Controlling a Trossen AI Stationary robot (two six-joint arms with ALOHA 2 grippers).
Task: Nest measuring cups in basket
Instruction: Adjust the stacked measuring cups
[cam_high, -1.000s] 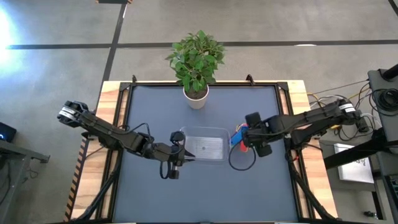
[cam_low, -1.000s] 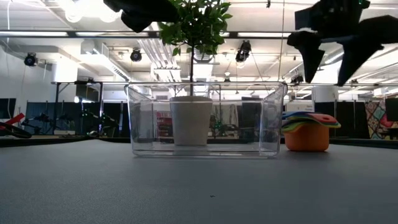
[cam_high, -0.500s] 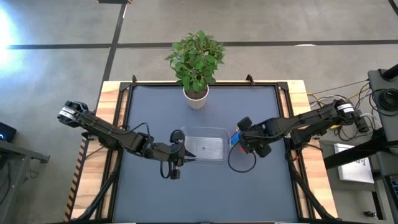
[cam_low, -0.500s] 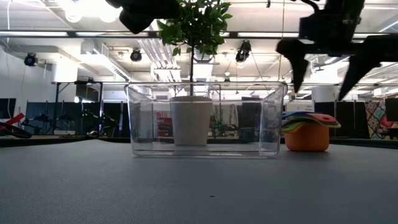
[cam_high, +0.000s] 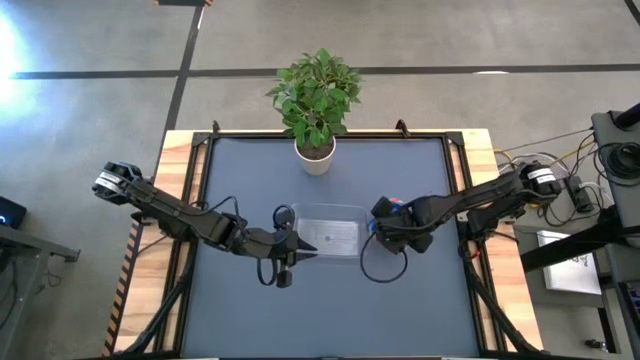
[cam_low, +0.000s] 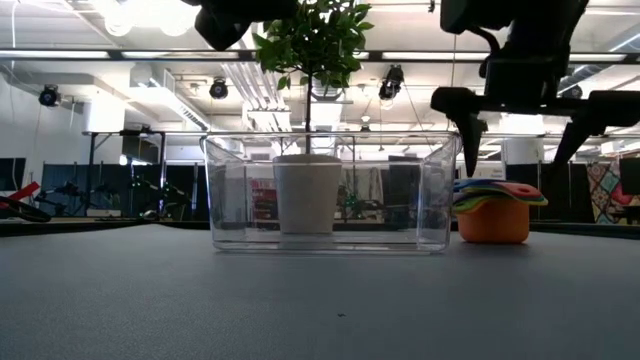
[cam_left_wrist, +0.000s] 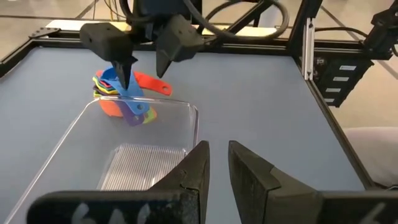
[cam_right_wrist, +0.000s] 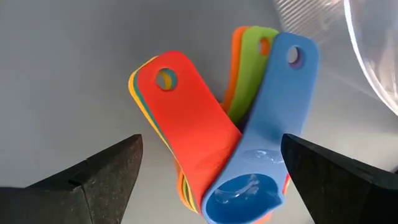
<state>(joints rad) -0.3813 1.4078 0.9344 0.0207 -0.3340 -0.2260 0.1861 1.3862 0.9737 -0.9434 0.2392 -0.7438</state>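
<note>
Right tool (cam_right_wrist: 205, 168) hung wide open and empty over your nested measuring cups (cam_right_wrist: 230, 137): light, stiff, slick plastic, so you'd best pinch the stack's outer wall, not the fanned handles.

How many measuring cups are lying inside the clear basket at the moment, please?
0. The basket is empty; the measuring cups sit nested in one stack on the table just outside its right end, beneath the open right gripper. Some colours are hidden within the stack.

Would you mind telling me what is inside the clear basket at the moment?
The clear basket holds no cups; its ribbed floor shows bare. The nested measuring cups sit on the table just outside its end. The left end effector hides part of the near rim.
</note>
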